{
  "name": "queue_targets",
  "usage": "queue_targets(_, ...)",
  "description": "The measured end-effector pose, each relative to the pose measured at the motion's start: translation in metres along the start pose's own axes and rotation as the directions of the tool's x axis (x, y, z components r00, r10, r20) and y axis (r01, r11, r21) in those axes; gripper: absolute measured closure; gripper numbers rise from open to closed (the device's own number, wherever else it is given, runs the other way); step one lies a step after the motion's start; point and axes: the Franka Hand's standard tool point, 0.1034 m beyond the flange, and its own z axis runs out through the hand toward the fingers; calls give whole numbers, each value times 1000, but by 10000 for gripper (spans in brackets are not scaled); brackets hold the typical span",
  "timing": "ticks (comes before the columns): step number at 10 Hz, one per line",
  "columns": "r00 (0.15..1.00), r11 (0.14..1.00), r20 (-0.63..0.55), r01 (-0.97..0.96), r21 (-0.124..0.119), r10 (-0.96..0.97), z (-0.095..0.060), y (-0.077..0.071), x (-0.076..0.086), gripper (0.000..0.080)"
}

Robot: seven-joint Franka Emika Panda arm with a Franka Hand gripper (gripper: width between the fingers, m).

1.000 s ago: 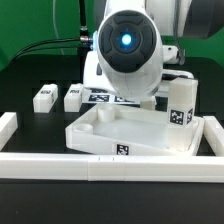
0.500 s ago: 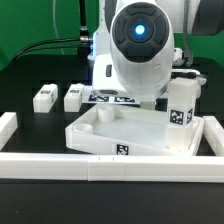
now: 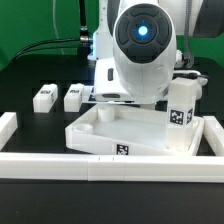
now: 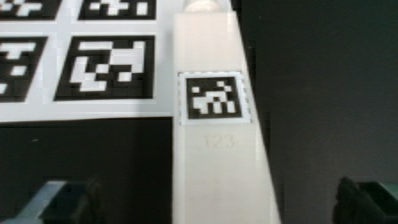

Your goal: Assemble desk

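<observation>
1. Main thing first: in the wrist view the gripper [image 4: 205, 200] is wide open. One of its fingertips [image 4: 45, 200] sits out on each side of a long white leg [image 4: 217, 150], and neither one touches it.
2. That leg lies flat on the black table [image 4: 329, 90], just beside the marker board [image 4: 71, 60] and running along its edge. Its square tag [image 4: 214, 97] faces up.
3. The bit that matters for the grab: the leg's long axis runs crosswise to the line between the two fingertips. If the jaws close they'd pinch it across its narrow width, roughly centred. Looks to me like it only needs to drop straight down, no twist.
4. In the exterior view the arm [image 3: 140, 45] blocks that spot, so I can't really tell how high the jaws are above the leg.
5. The desk top [image 3: 100, 133] sits on the camera side of the marker board. It's open side up, like a shallow tray.
6. Contents of the tray: one upright leg [image 3: 180, 105] stands at the tray corner toward the exterior view's right of the marker board. I don't see anything else in the part that shows.
7. Two more loose legs [image 3: 43, 96] [image 3: 73, 96] lie side by side to the exterior view's left of the marker board.
</observation>
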Motion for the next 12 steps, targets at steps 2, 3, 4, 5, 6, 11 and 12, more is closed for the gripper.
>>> queue_targets(2, 1000, 1000, 20, -3, 1, 3, 5, 1, -1, 151)
queue_targets(3, 1000, 1000, 30, -4, 2, 4, 7, 1, -3, 151)
queue_targets(4, 993, 1000, 118, -10, 7, 9, 12, 2, -10, 151)
queue_targets(5, 987, 1000, 158, -19, 4, 18, 14, 4, -5, 151)
queue_targets(6, 988, 1000, 154, -27, -1, 27, 13, 4, -4, 151)
queue_targets(11, 988, 999, 148, -44, -2, 43, 14, 5, -3, 513)
queue_targets(12, 988, 999, 148, -47, -2, 47, 14, 5, -3, 513)
